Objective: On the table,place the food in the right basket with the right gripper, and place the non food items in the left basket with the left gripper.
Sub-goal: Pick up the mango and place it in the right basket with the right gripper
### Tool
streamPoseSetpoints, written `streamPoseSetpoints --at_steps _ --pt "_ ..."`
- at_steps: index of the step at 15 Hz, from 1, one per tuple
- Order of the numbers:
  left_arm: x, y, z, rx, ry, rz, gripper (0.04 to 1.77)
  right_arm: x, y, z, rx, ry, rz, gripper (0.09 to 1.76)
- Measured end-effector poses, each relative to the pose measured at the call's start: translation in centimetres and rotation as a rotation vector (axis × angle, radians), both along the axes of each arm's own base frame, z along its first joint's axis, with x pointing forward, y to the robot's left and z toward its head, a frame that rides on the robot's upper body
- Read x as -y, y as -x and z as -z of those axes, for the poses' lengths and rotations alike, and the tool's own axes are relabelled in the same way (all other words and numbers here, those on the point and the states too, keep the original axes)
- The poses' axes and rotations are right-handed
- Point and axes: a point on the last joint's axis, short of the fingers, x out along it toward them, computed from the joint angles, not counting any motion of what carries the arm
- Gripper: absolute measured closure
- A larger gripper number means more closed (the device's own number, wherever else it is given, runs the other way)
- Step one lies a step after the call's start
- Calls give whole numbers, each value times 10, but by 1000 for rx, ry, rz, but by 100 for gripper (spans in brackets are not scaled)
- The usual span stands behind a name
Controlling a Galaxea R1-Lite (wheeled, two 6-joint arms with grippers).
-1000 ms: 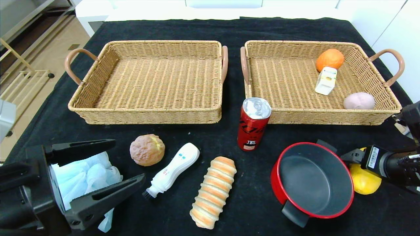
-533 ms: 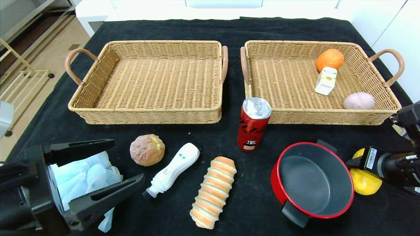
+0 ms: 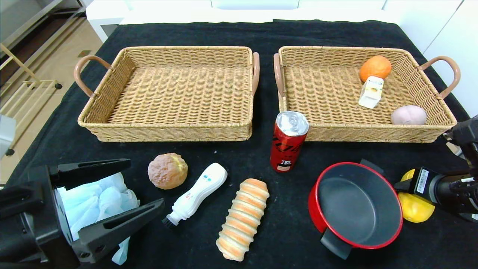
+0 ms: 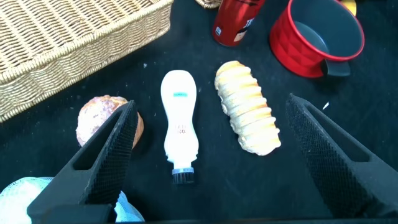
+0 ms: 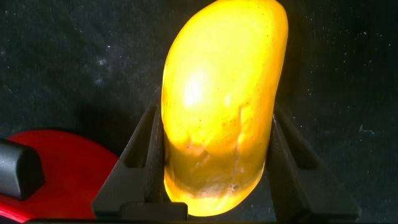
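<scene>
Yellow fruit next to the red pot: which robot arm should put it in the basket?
The right. Its gripper jaws already squeeze the yellow fruit, near the right basket. The left gripper hangs open, far off.

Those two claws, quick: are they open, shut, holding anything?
Left gripper: open, holding nothing, above the blue cloth.
Right gripper: closed on the yellow fruit.

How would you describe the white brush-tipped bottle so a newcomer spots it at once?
Start at the left wicker basket and drop to the black cloth in front of it. There the white bottle lies on its side between a round brownish bun and a long ridged bread roll. It alone is white plastic, with a dark brush tip.
</scene>
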Motion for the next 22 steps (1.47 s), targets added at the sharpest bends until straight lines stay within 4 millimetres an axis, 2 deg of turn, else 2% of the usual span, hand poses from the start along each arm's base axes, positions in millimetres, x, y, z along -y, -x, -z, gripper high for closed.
streamPoseSetpoints --at_steps 3,9,12,18,22 --pt "0 0 2 4 -12 2 9 0 4 -4 11 -2 -4 88" --pt "0 0 3 3 -16 2 9 2 32 -33 135 61 -116 89" --pt "0 0 3 4 -16 2 9 4 39 -44 190 118 -166 89" --pt "0 0 3 7 -21 3 9 4 34 -84 353 229 -200 89" --pt "-1 1 2 13 -21 3 9 -3 19 -105 409 302 -197 89"
